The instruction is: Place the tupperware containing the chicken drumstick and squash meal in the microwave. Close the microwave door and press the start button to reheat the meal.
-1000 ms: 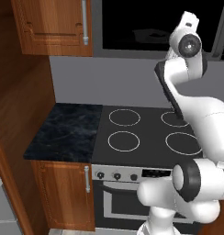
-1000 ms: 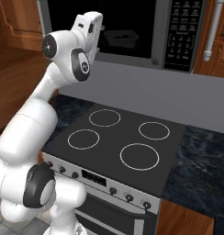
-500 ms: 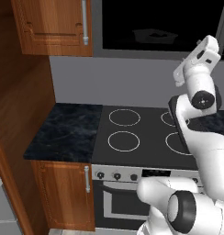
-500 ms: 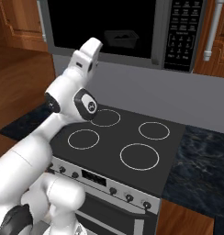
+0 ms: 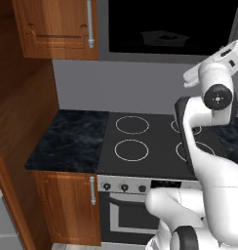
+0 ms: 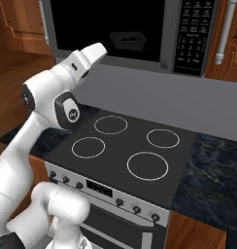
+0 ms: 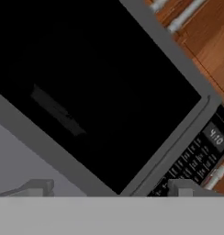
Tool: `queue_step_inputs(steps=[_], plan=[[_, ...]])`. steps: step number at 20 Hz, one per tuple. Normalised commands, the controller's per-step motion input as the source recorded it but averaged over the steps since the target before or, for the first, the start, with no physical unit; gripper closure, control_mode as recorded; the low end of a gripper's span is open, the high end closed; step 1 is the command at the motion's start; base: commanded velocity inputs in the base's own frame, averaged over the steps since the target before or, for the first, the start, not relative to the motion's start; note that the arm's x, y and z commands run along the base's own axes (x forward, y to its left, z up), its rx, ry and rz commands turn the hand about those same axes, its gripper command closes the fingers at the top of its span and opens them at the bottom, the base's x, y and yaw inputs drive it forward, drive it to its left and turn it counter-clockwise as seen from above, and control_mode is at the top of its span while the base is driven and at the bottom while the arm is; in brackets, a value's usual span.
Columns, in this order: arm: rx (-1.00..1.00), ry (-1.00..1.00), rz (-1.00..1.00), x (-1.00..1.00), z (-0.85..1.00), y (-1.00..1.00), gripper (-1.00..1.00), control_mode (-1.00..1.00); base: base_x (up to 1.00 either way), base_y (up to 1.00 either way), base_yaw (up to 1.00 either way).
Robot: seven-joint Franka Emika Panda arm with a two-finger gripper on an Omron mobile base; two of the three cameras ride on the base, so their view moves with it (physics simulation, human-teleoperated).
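Observation:
The microwave [image 6: 57,29] hangs above the cooktop, and its black door [image 7: 100,69] looks flush with the front. The tupperware [image 6: 127,40] shows dimly in the dark cavity, and the hand view has it as a faint grey shape [image 7: 56,110]. Its contents are too dim to make out. The keypad [image 6: 193,34] sits at the microwave's right end. My gripper [image 7: 111,189] is open and empty, a short way in front of the door and pointed up at it. My white hand [image 6: 89,56] hovers below the microwave's lower edge.
A black cooktop [image 6: 125,151] with several ring burners lies below, with oven knobs [image 6: 120,202] along its front. Dark stone counter [image 5: 72,136] flanks it. Wooden cabinets [image 5: 55,27] with steel handles stand beside the microwave, and a tall wooden panel [image 5: 18,136] closes the left side.
The hand has dropped from high against the microwave front to below its lower edge and drawn back from it. The jaws stayed open.

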Motion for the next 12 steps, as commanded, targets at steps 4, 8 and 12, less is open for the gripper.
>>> queue_step_inputs(steps=[4, 8, 12], plan=[[0.55, 0.10, 0.05, -0.30, 0.06, -0.35, -1.00, -1.00, 0.00, 0.00, 0.00], [0.59, 0.01, 0.11, -0.26, -0.05, -0.39, -1.00, -1.00, 0.00, 0.00, 0.00], [0.61, -0.01, 0.01, -0.14, -0.11, -0.06, -1.00, -1.00, 0.00, 0.00, 0.00]])
